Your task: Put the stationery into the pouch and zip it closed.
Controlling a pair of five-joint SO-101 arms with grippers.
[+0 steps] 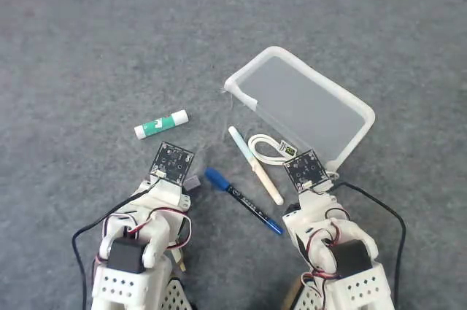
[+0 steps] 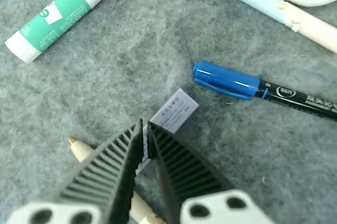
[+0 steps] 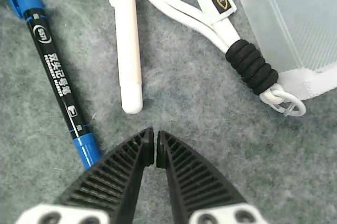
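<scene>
Currently on the grey counter (image 1: pixel 73 69):

- Pouch (image 1: pixel 314 106): translucent with a white edge, lying flat and skewed. Its black-wound zip pull (image 3: pixel 251 67) is at the corner nearest the right arm.
- Cord (image 1: pixel 266 148): white loop touching the pouch's near edge.
- Pen (image 1: pixel 255 165): pale blue and cream, just beside the cord on the side away from the pouch.
- Marker (image 1: pixel 243 200): blue cap, black barrel, a step farther from the pouch than the pen.
- Eraser (image 1: pixel 192 181): small, grey, just past the marker's cap, away from the pouch.
- Glue stick (image 1: pixel 160 125): green and white, well apart from the pouch.
- Left claw (image 2: pixel 145 132): pressed together, holding nothing, tips over the eraser's end.
- Right claw (image 3: pixel 155 142): pressed together, holding nothing, near the pouch's zip pull, between it and the marker.
</scene>
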